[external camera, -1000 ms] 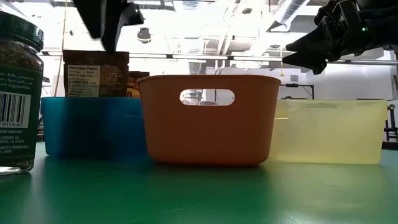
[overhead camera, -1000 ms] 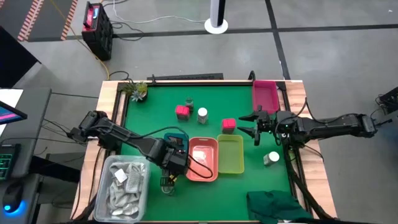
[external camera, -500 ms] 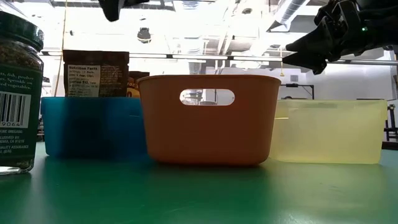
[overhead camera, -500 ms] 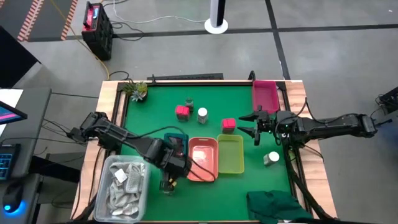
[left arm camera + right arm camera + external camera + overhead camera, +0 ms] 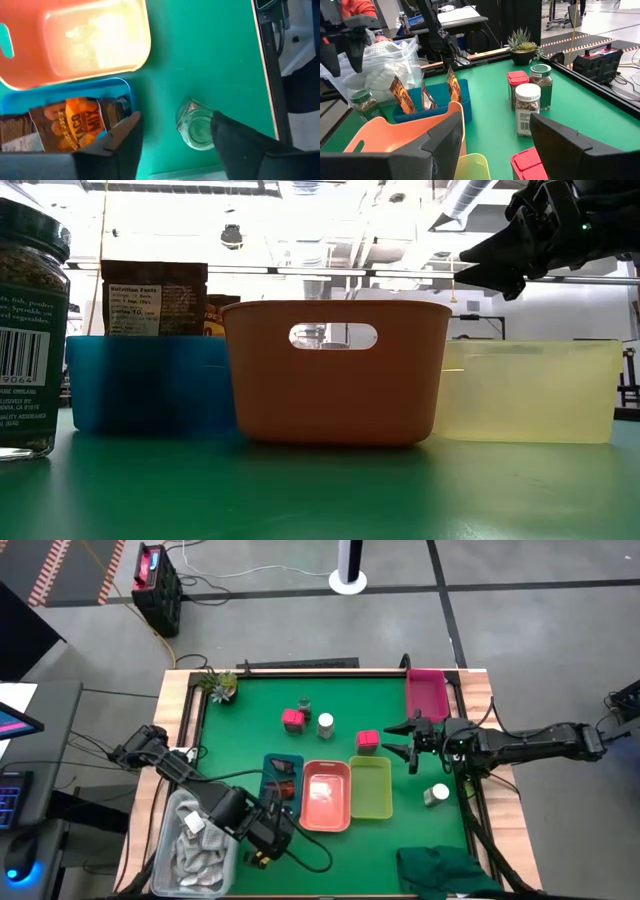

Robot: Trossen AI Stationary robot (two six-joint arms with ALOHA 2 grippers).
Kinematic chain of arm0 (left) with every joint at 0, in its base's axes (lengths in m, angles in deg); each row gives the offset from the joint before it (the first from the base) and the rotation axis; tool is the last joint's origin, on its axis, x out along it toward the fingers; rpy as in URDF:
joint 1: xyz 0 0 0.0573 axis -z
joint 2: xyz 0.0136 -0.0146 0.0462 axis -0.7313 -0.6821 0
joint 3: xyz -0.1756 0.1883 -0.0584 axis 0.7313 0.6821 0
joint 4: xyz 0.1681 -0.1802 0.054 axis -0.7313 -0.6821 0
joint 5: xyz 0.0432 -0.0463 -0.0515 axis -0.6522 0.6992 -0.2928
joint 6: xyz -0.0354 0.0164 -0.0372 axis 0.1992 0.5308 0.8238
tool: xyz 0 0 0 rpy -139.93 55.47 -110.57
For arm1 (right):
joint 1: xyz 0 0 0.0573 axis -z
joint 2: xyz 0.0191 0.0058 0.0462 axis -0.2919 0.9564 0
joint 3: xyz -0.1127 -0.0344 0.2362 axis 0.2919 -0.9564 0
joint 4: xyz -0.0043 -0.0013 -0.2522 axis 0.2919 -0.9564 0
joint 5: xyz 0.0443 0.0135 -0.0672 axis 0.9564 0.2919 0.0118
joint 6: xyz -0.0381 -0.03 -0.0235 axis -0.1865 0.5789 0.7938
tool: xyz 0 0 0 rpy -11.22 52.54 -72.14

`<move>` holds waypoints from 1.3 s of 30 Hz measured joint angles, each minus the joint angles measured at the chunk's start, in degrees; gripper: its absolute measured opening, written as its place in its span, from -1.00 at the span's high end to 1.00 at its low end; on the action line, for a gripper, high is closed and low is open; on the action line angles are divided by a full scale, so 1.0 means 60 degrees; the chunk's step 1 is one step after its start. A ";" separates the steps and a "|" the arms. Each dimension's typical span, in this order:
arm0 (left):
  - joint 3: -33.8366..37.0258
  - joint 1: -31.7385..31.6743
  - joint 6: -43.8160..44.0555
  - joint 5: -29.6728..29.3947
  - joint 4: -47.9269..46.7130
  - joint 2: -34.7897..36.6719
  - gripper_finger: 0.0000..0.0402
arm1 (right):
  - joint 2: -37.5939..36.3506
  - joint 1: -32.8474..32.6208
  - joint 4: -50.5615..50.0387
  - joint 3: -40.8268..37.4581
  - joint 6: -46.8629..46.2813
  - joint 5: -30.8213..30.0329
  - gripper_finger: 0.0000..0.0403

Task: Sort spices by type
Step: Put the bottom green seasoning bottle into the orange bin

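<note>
Both fingers of the left gripper (image 5: 172, 145) — spread wide — flank a green-lidded jar (image 5: 196, 131).

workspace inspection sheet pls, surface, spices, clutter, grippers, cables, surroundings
Surface: green table, wooden edge.
Spices: packets stand in the blue tray; two pink boxes, a white-lidded jar and a green-lidded jar stand loose mid-table; another white-lidded jar is near the right edge; one green-lidded jar sits at the near left edge.
Trays: orange tray and yellow tray hold no spices; pink tray at far right.
Clutter: bin of grey cloth, plant, green cloth.
Grippers: left gripper open above the near jar; right gripper open, beside a pink box.
Cables: along both arms and on the floor.
Surroundings: grey floor, black case.
</note>
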 joint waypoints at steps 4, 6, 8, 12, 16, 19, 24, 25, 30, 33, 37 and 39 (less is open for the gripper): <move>0.0360 -0.0028 -0.0424 0.0036 0.0366 0.0000 -0.26 | -0.0003 0.0000 0.0000 0.0000 0.0001 -0.0002 -0.29; 0.0638 -0.0081 -0.0649 0.0084 0.0638 0.0000 -0.28 | 0.0000 0.0000 0.0000 0.0000 0.0004 -0.0003 -0.29; 0.0852 -0.0138 -0.0902 0.0142 0.0870 -0.0004 -0.27 | 0.0000 0.0000 0.0000 0.0000 0.0004 -0.0003 -0.29; 0.0932 -0.0151 -0.1520 0.0403 0.0950 -0.0018 -0.25 | 0.0007 0.0000 -0.0004 0.0000 0.0021 -0.0001 -0.29; 0.0946 -0.0135 -0.2214 0.0859 0.0962 -0.0017 -0.25 | 0.0007 0.0000 -0.0004 0.0000 0.0029 0.0000 -0.29; 0.0946 -0.0109 -0.2603 0.0874 0.1004 -0.0017 -0.25 | 0.0007 0.0000 -0.0004 0.0000 0.0031 -0.0001 -0.29; 0.0949 -0.0011 -0.3586 0.1002 0.1683 -0.0015 -0.24 | 0.0007 0.0000 -0.0033 0.0000 0.0033 -0.0003 -0.29; 0.0950 0.0013 -0.3780 0.1058 0.1774 -0.0018 -0.24 | 0.0007 0.0000 -0.0055 0.0000 0.0033 -0.0003 -0.29; 0.0946 0.0025 -0.4246 0.1052 0.2152 -0.0015 -0.24 | 0.0007 0.0000 -0.0189 0.0000 0.0033 0.0001 -0.29; 0.0946 0.0025 -0.4001 0.1032 0.2217 -0.0015 -0.24 | 0.0007 0.0000 -0.0235 0.0000 0.0033 -0.0003 -0.29; 0.0718 -0.0105 -0.3250 0.0706 0.1773 -0.0018 -0.24 | 0.0007 0.0000 -0.0190 0.0000 0.0033 -0.0003 -0.29; 0.0387 -0.0265 -0.2961 0.0507 0.1331 -0.0004 -0.24 | 0.0007 0.0000 -0.0133 0.0000 0.0033 -0.0003 -0.29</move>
